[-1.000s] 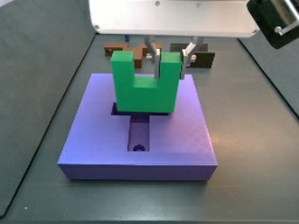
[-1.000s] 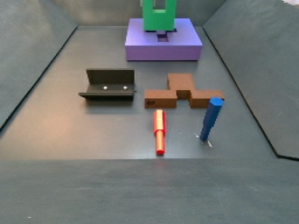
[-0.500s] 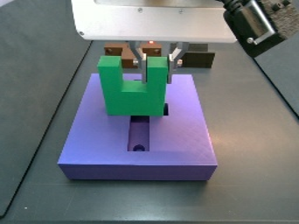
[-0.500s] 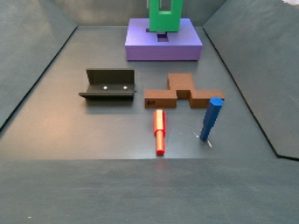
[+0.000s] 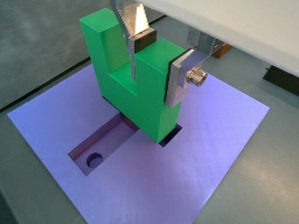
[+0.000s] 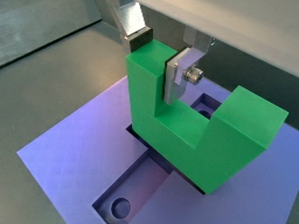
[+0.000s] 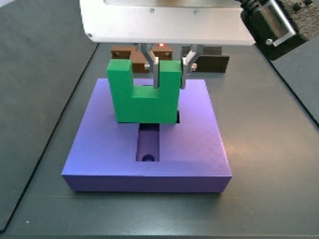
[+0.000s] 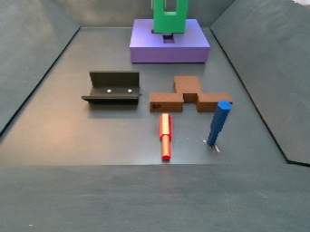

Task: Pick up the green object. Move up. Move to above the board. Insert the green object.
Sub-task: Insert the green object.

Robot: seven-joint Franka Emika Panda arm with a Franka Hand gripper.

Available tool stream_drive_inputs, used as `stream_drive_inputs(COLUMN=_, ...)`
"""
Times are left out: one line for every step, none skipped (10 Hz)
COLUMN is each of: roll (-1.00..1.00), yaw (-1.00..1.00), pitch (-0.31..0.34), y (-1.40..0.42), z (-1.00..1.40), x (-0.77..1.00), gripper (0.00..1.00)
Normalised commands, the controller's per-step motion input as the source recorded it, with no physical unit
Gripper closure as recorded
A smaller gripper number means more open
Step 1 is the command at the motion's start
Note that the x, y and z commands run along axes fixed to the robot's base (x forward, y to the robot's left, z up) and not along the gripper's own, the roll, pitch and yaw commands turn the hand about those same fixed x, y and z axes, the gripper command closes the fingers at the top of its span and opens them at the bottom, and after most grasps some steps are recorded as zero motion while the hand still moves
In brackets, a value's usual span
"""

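Note:
The green object (image 5: 135,101) is held upright just above the purple board (image 5: 216,149), its base not yet in the dark recess. It shows in both wrist views (image 6: 187,140) and both side views (image 7: 131,98) (image 8: 169,18). My gripper (image 5: 158,61) is above the board (image 7: 187,149) and shut on one prong of the green object, with one finger in the notch and the other on the prong's outer face. It also shows in a wrist view (image 6: 160,57) and a side view (image 7: 169,63). A channel with a round hole (image 5: 93,159) lies open beside the block.
On the floor in front of the board (image 8: 151,50) are the dark fixture (image 8: 112,88), a brown cross-shaped piece (image 8: 188,95), a red rod (image 8: 166,136) and a blue peg (image 8: 219,122). Grey walls enclose the floor.
Since a second ago my gripper has lowered the green object towards the board's recess. Over the last half second both have shifted slightly sideways.

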Motion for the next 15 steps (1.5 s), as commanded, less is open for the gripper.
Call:
stream_drive_inputs(roll=0.04, yaw=0.0, pitch=0.0, y=0.0, z=-0.21, x=0.0, gripper=1.0)
stream_drive_inputs(roll=0.09, yaw=0.0, pitch=0.023, y=0.0, z=-0.16, x=0.18, gripper=1.0)
stream_drive_inputs(roll=0.1, yaw=-0.03, pitch=0.044, y=0.0, z=-0.1, x=0.39, gripper=1.0)
stream_drive_inputs(roll=0.07, yaw=-0.02, pitch=0.017, y=0.0, z=-0.14, x=0.33, gripper=1.0)
stream_drive_inputs(roll=0.06, yaw=0.0, pitch=0.0, y=0.0, z=-0.28, x=0.13, gripper=1.0)
stream_drive_inputs(roll=0.03, yaw=0.0, pitch=0.011, y=0.05, z=-0.31, x=0.0, gripper=1.0)
stream_drive_inputs(roll=0.08, yaw=-0.05, pitch=0.029, y=0.0, z=-0.34, x=-0.04, gripper=1.0)
stream_drive_inputs(roll=0.1, yaw=-0.04, pitch=0.034, y=0.0, z=-0.53, x=-0.05, gripper=1.0)
stream_drive_inputs(roll=0.15, yaw=-0.03, pitch=0.064, y=0.0, z=-0.81, x=0.0, gripper=1.0)
stream_drive_inputs(roll=0.16, yaw=-0.05, pitch=0.079, y=0.0, z=-0.83, x=0.0, gripper=1.0)
stream_drive_inputs(roll=0.16, yaw=-0.06, pitch=0.084, y=0.0, z=-0.83, x=0.0, gripper=1.0)
stream_drive_inputs(roll=0.12, yaw=-0.08, pitch=0.081, y=0.0, z=-0.72, x=0.0, gripper=1.0)
stream_drive_inputs(roll=0.02, yaw=-0.07, pitch=0.019, y=0.0, z=-0.44, x=0.0, gripper=1.0)
stream_drive_inputs(roll=0.0, yaw=0.0, pitch=0.0, y=0.0, z=-0.12, x=0.01, gripper=1.0)
stream_drive_inputs(roll=0.0, yaw=0.0, pitch=0.0, y=0.0, z=0.0, x=0.0, gripper=1.0)
